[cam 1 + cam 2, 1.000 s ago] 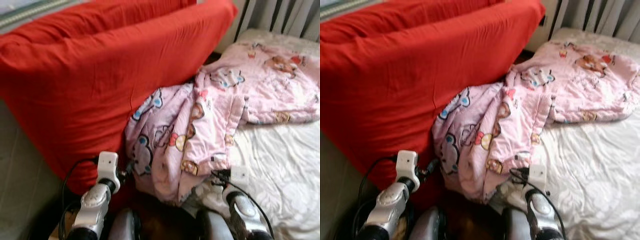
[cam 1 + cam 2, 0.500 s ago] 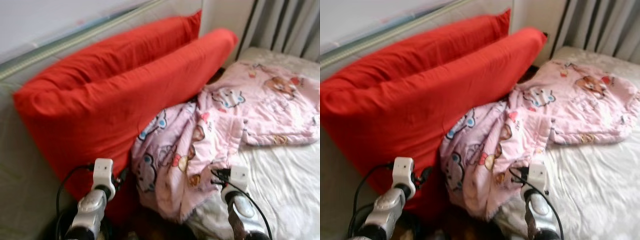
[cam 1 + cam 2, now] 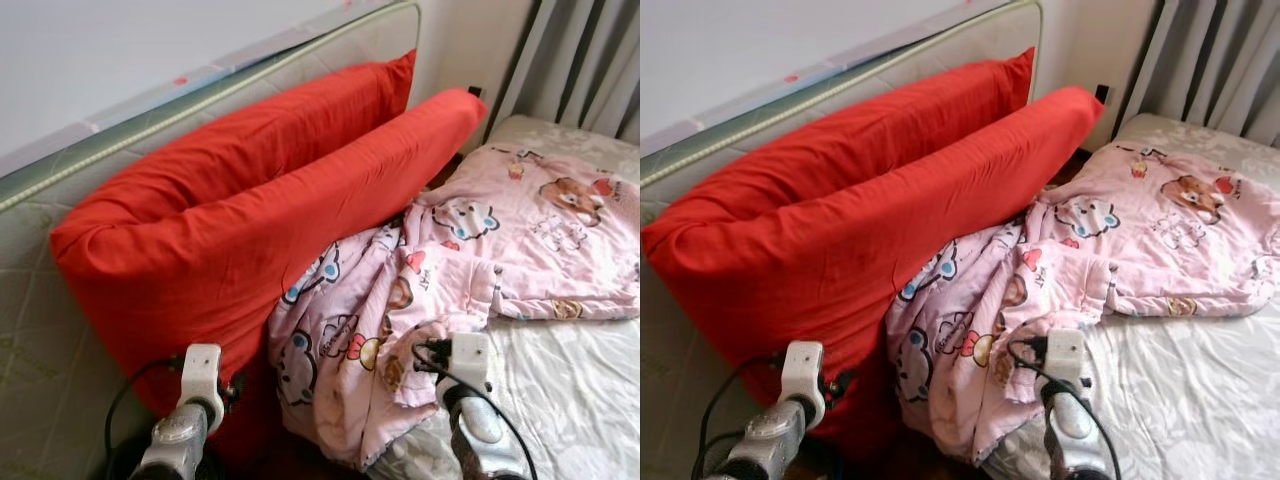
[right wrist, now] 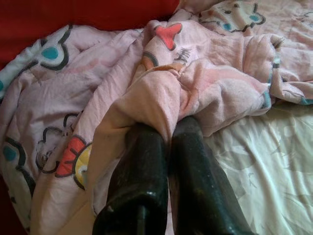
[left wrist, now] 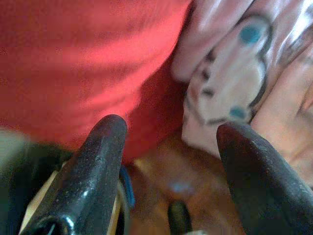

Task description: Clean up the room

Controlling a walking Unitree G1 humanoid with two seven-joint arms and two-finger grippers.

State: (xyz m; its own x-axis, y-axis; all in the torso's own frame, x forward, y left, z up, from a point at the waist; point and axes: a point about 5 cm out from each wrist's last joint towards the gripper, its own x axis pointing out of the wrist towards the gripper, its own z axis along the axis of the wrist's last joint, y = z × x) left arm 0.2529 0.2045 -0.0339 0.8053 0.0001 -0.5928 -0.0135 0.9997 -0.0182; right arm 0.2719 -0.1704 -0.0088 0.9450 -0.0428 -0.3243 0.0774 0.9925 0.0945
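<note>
Right wrist view gives you the clearest read: the right gripper (image 4: 168, 127) has its two black fingers pressed together with a fold of the pink cartoon blanket (image 4: 161, 88) pinched between the tips. That fold rises over the fingertips, and the rest of the blanket spreads away toward 10 and 1 o'clock. Pale patterned bed sheet (image 4: 254, 156) lies beside the fingers at about 3 o'clock.

From the head camera, you see the blanket (image 3: 440, 270) heaped across the middle of the scene, its bunched end hanging down over the bed edge at around 6 o'clock and its flatter part stretched out toward 2 o'clock. It leans against the big red cushion (image 3: 250, 220), which runs from 9 o'clock up toward 1 o'clock. The cushion (image 3: 290, 115) is folded double, its back half just behind the front half, and it rests against a pale green quilted mattress (image 3: 40, 300) propped upright along the wall. The white sheet (image 3: 570, 390) covers the bed at 4 o'clock, and grey curtains (image 3: 580, 60) hang at 1 o'clock.

Your right arm (image 3: 470, 410) sits low at 5 o'clock, reaching into the blanket's lower folds. Your left arm (image 3: 185, 425) is at 7 o'clock, close to the base of the cushion.

In the left wrist view, the left gripper (image 5: 171, 147) has its fingers spread wide with nothing between them, pointing at the gap where red cushion (image 5: 83, 63) meets blanket (image 5: 244, 78); brown floor (image 5: 171, 176) shows below, blurred.
</note>
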